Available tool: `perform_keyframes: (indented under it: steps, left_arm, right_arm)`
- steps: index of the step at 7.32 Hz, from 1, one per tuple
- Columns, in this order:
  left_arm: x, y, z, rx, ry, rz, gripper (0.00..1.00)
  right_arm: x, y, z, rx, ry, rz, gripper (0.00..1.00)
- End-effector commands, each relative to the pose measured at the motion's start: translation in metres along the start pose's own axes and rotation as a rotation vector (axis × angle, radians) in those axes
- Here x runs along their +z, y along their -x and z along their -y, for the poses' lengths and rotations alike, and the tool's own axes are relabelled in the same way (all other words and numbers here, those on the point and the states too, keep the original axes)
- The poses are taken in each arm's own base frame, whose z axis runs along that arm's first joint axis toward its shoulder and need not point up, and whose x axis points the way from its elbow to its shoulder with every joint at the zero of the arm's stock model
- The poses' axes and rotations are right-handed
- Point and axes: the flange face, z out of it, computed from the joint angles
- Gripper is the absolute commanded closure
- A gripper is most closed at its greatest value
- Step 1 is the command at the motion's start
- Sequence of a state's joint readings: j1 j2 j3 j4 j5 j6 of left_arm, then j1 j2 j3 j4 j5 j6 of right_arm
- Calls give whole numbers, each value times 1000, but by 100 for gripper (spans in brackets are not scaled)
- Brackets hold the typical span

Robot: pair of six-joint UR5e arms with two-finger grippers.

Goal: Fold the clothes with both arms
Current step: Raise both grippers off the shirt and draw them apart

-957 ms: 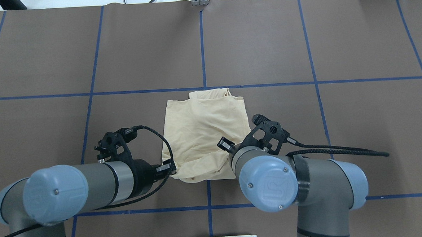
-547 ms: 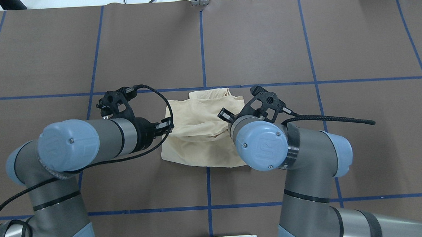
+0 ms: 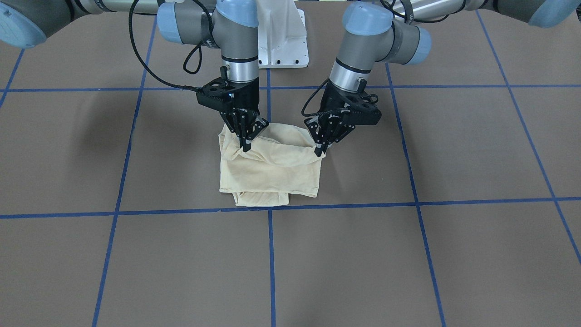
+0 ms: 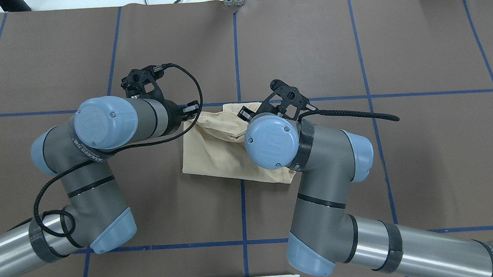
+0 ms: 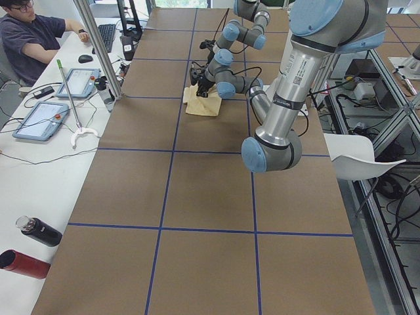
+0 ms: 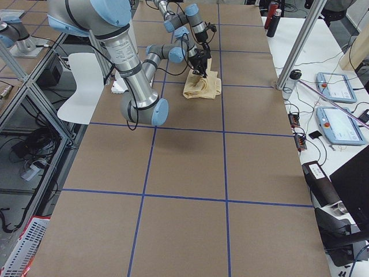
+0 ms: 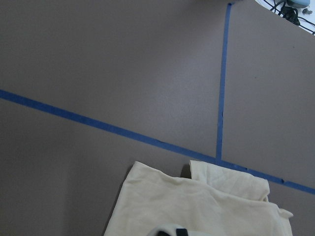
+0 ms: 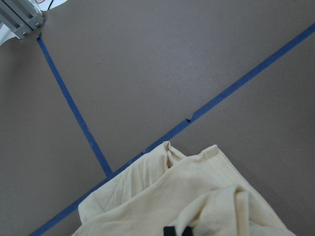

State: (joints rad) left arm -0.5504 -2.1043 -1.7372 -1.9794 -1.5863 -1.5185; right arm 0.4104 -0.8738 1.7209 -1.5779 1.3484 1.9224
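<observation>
**A:** Left claw [image 3: 321,150], seen from across the tabletop [image 3: 431,263]: what is it doing?
**B:** It's pinched tight on the cream T-shirt [image 3: 272,175]. The right claw [image 3: 246,145] grips the same raised fold. The shirt sits mid-tabletop, well away from every corner.
**A:** Overhead?
**B:** The wrists hide the fingers. Cloth lies flat toward the robot's edge and bunches between the wrists.
**A:** Side cameras?
**B:** Too small to judge either grip.
**A:** Wrist cameras?
**B:** Cream fabric at the bottom, with blue tape lines [image 7: 123,130] beyond it.
</observation>
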Motion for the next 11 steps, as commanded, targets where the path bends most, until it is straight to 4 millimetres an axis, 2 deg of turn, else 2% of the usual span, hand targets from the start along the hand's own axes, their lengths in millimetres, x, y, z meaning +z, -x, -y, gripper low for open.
perform_keyframes:
  steps: [1, 2, 4, 5, 6, 7, 8, 9, 11]
  left_arm:
    - [31, -4, 4, 20, -5, 44, 100]
    - [35, -1, 5, 33, -5, 54, 100]
    - [41, 3, 5, 33, -6, 68, 100]
    - [40, 3, 8, 32, -10, 66, 100]
    - [38, 4, 17, 55, -18, 67, 65]
    - [36, 5, 25, 139, -24, 70, 1]
    - [29, 10, 50, 174, -48, 73, 0]
    - [22, 17, 66, 229, 1, 65, 0]
    - [8, 37, 91, 344, 16, 66, 0]
  right_arm:
    - [32, 3, 11, -22, -18, 4, 100]
    - [45, 5, 15, -24, -22, 3, 100]
    - [52, 6, 30, -53, -3, -17, 100]
    - [52, 8, 44, -84, 10, -23, 74]
    - [51, 12, 67, -121, 44, -32, 46]
    - [49, 15, 87, -170, 58, -33, 0]
    - [45, 17, 109, -179, 96, -35, 0]
    - [40, 20, 106, -187, 128, -28, 0]
    - [23, 40, 72, -220, 130, 13, 0]
